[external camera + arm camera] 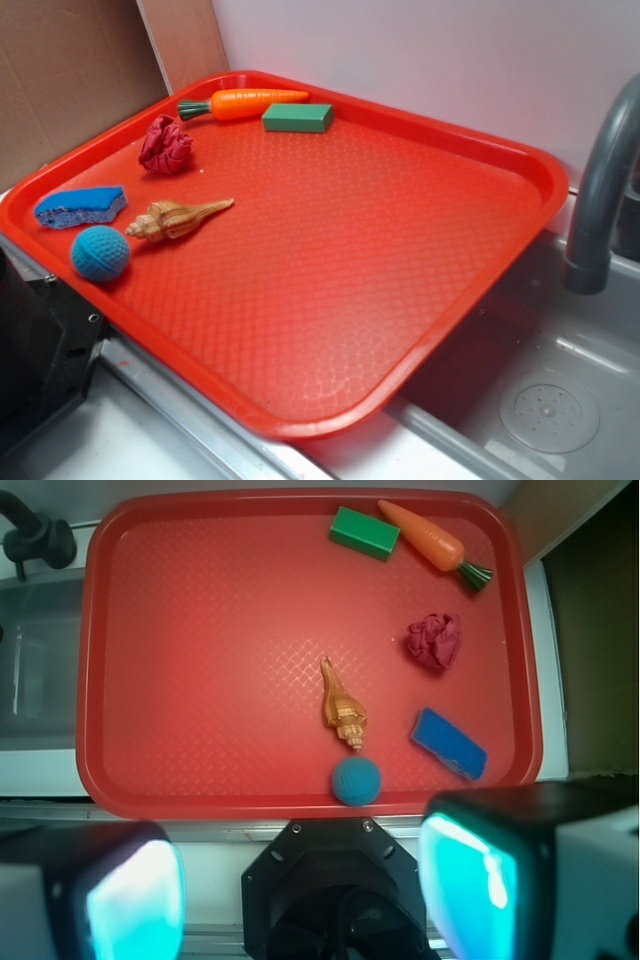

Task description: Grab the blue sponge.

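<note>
The claw [300,890] hung high with its fingers wide apart, holding nothing; the approach had not begun. The sponge [449,743] lay flat near the tray's [200,790] corner, beside the shell [342,707]. Next it likely needed moving over and descending

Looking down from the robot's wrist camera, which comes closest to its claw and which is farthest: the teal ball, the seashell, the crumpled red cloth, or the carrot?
The gripper sits at the bottom edge of the wrist view.
1. Teal ball, by the tray's near rim.
2. Seashell, just beyond the ball.
3. Crumpled red cloth, farther up, to the right.
4. Carrot, at the far rim.
</note>
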Robot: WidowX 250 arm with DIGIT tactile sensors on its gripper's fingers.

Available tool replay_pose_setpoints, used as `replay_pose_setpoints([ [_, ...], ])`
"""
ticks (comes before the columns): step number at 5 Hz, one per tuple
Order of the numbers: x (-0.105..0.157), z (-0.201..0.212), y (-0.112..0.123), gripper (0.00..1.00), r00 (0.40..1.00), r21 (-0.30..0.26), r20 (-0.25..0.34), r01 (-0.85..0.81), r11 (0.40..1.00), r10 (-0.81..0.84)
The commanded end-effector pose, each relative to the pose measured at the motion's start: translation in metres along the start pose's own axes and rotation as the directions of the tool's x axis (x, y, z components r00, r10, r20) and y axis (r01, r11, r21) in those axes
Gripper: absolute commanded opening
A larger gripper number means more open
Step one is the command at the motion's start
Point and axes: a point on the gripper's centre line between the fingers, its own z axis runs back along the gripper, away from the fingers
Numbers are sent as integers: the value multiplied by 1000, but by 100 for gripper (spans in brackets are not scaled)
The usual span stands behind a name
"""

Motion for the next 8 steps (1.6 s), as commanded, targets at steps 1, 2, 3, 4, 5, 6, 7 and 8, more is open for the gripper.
replay_pose_setpoints([
  [1,0,0,0,100,1000,0,0,0,1000,0],
  [2,17,-51,42,100,969,-42,-25,243,969,-244],
  [3,4,-83,58,100,917,-88,-9,397,914,-399],
  [4,-12,-112,72,100,868,-86,-61,487,869,-493],
  [5,-30,-140,88,100,844,-104,-95,518,849,-527],
  [6,-33,-166,113,100,842,-120,-135,509,852,-522],
  [7,-23,-181,130,100,842,-112,-137,510,853,-521],
  [8,-9,-190,143,100,835,-78,-148,525,848,-530],
])
